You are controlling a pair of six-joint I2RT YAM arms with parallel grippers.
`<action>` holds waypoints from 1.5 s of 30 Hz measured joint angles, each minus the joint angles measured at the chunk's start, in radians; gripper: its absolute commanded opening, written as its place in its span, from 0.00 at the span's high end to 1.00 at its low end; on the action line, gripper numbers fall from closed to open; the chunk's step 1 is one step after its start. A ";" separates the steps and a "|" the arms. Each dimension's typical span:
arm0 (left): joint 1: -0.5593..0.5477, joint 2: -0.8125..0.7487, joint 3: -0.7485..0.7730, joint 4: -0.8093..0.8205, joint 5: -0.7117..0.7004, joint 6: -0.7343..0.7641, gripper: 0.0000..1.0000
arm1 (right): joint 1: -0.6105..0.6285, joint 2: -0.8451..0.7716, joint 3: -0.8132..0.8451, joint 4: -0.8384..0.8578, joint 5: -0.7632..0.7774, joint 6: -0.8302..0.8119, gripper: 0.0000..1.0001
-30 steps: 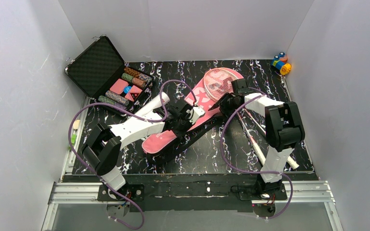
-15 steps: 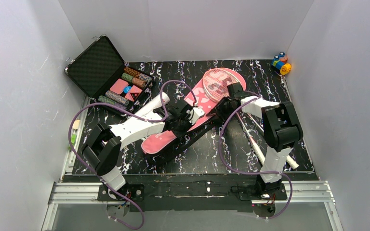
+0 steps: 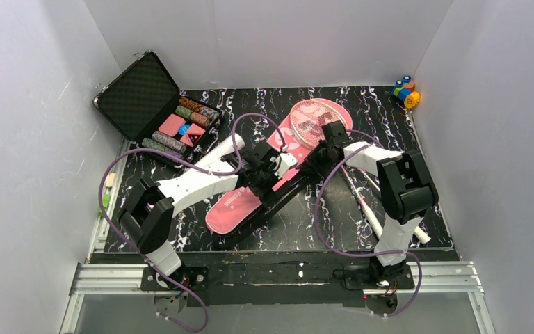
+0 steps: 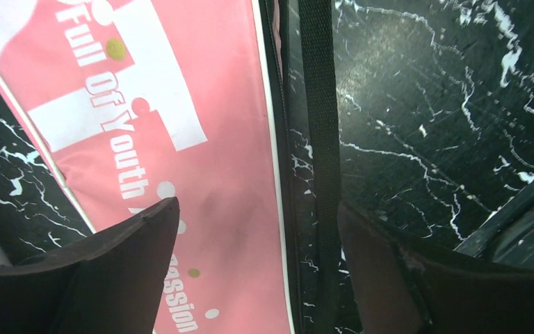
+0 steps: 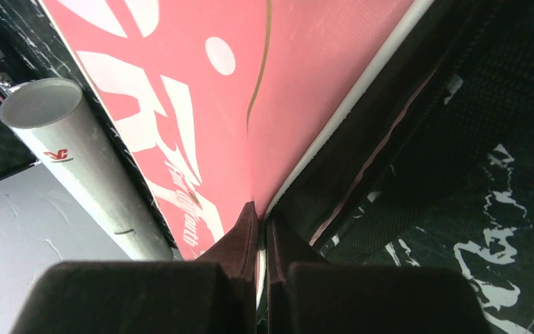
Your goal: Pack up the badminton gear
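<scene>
Fabric of the pink bag [image 3: 231,207] lies slack on the desk [image 3: 299,223] and looks light and floppy; its piped edge seems the surest hold. Left gripper [image 4: 257,216] hangs open above it; farther on, right gripper [image 5: 261,217] pinches that edge, near the racket [image 3: 314,120] head.

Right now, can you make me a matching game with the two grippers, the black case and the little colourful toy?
Things:
1. left gripper
2. right gripper
3. black hard case of striped poker chips
4. small colourful toy

States or places:
A. lid up, at the far left
B. pinched shut on the edge of the pink racket-shaped bag
C. far right corner
D. open wide over the pink bag

Pairs: 1-D, 2-B, 3-A, 4-C
</scene>
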 measured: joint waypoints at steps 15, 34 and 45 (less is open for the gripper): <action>-0.023 0.150 0.137 0.079 -0.051 0.034 0.20 | 0.003 -0.082 -0.009 -0.016 -0.001 0.004 0.99; -0.026 0.210 0.111 0.165 -0.243 0.134 1.00 | -0.108 -0.161 0.127 -0.260 0.032 -0.205 0.20; -0.026 0.205 0.111 0.157 -0.241 0.111 1.00 | -0.116 -0.096 0.301 -0.624 0.483 -0.570 0.22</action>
